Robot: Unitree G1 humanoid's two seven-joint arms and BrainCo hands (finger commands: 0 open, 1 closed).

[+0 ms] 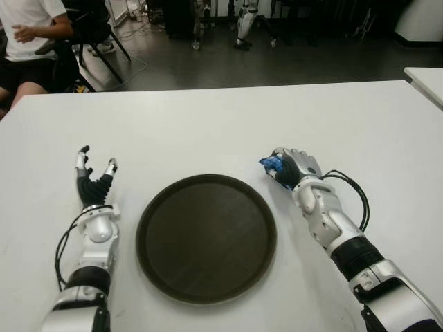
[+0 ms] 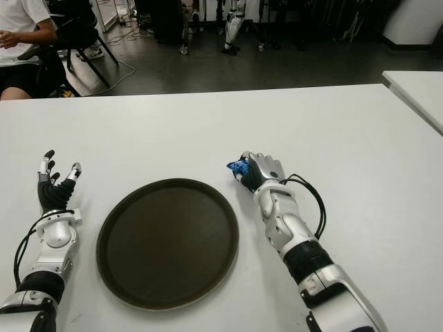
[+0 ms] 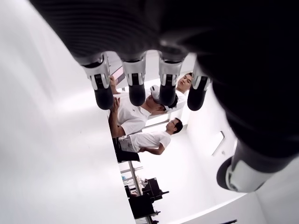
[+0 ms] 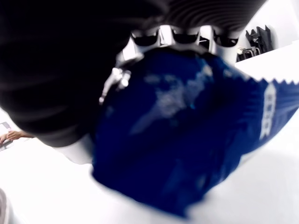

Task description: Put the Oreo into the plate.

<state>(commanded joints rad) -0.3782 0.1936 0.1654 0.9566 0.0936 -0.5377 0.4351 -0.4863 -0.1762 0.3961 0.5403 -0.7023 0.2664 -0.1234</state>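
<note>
A round dark brown plate point(image 1: 206, 237) lies on the white table point(image 1: 208, 124) between my two arms. My right hand point(image 1: 291, 168) sits just past the plate's right rim, its fingers curled around a blue Oreo packet point(image 1: 272, 164) whose crimped end sticks out toward the plate. In the right wrist view the blue packet point(image 4: 187, 140) fills the palm, with fingertips point(image 4: 187, 35) wrapped over its far side. My left hand point(image 1: 93, 181) shows left of the plate, fingers spread and holding nothing.
A second white table point(image 1: 426, 79) edges in at the far right. A seated person point(image 1: 31, 41) in a white shirt is beyond the table's far left corner, with chairs and stands on the dark floor behind.
</note>
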